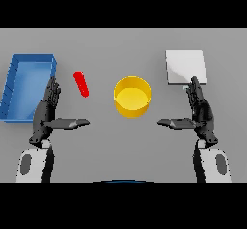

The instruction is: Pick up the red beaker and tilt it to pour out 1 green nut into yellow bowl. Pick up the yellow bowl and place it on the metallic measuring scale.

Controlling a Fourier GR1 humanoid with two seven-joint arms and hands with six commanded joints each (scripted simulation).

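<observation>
Spanning the view, grey worktop [120, 146], blue tray [24, 85] far left, red beaker [81, 84] standing beside it, yellow bowl [132, 96] at centre, scale [185, 67] right, left hand [46, 114] and right hand [200, 112] with fingers straight, holding nothing.

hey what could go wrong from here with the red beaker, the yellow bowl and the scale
1. The red beaker looks thin and upright, close to the blue tray; the open left hand could knock it aside or pinch it poorly.
2. No green nut is visible, so the pour into the yellow bowl may deliver nothing.
3. The metallic scale looks barely wider than the bowl, so the right hand might set it off-centre.
</observation>
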